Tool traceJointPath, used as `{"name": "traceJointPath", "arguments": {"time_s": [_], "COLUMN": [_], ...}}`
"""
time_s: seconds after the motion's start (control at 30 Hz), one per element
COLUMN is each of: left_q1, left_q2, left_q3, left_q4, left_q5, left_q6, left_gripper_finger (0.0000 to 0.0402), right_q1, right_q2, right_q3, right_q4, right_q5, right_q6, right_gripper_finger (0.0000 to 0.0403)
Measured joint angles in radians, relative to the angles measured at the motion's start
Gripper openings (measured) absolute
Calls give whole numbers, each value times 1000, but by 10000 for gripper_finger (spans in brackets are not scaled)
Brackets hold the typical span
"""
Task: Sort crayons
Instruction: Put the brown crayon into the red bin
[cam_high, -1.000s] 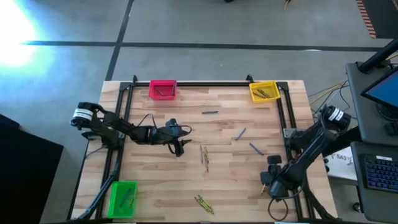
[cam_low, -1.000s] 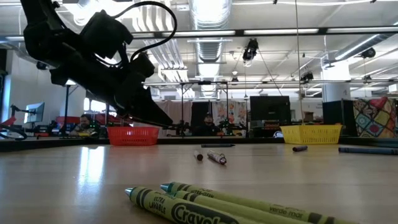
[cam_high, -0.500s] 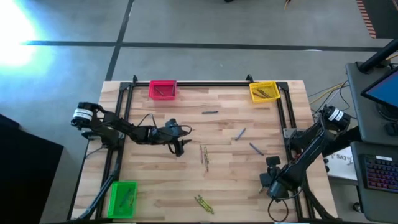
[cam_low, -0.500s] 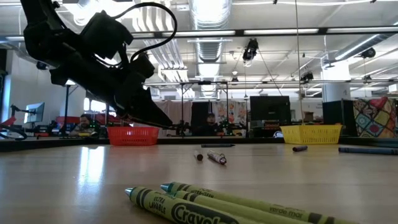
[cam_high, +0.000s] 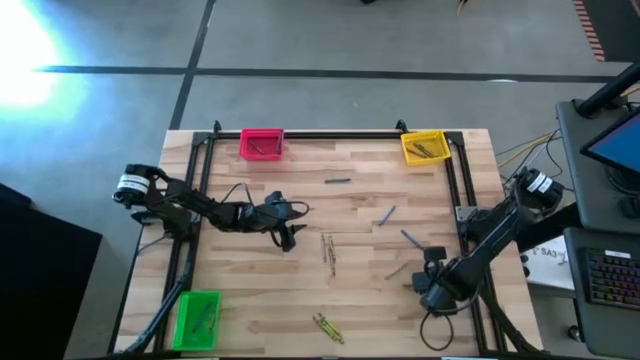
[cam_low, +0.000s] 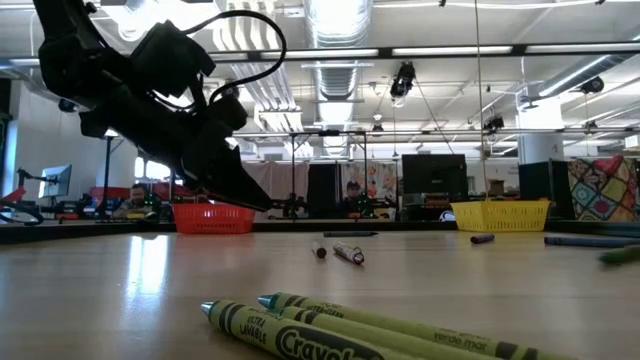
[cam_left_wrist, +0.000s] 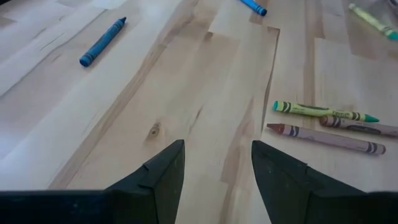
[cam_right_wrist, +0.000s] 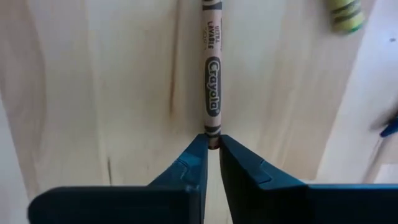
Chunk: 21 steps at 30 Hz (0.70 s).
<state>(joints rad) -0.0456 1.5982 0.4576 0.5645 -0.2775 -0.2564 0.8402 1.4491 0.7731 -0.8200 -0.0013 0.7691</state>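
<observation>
my right gripper (cam_right_wrist: 212, 144) is pinched on the end of a brown crayon (cam_right_wrist: 212, 74) lying on the counter (cam_high: 360, 300) near its right edge. farther off, my left gripper (cam_left_wrist: 217, 163) hangs spread above bare wood, other crayons (cam_left_wrist: 323, 121) scattered beyond.

Both arms are dark, near-black, built of jointed segments. Each carries a white cylindrical collar near its base, ringed with a black band. A loose black cable loops over the left arm's wrist. The left gripper (cam_left_wrist: 217, 177) and right gripper (cam_right_wrist: 212, 163) have matte, dark, wedge-shaped angular fingers.
</observation>
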Motion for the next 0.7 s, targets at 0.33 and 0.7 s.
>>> {"name": "traceJointPath", "arguments": {"time_s": [0.33,0.7], "left_q1": [3,5], "left_q2": [0,-1], "left_q3": [0,0], "left_q4": [-4,3], "left_q5": [0,0], "left_q6": [-3,-9], "left_gripper_finger": [170,170], "right_q1": [-34,-56], "right_q2": [-5,51], "right_q3": [22,15], "right_q4": [24,133], "right_q5": [2,76], "right_q6": [31,-19], "right_gripper_finger": [119,143]}}
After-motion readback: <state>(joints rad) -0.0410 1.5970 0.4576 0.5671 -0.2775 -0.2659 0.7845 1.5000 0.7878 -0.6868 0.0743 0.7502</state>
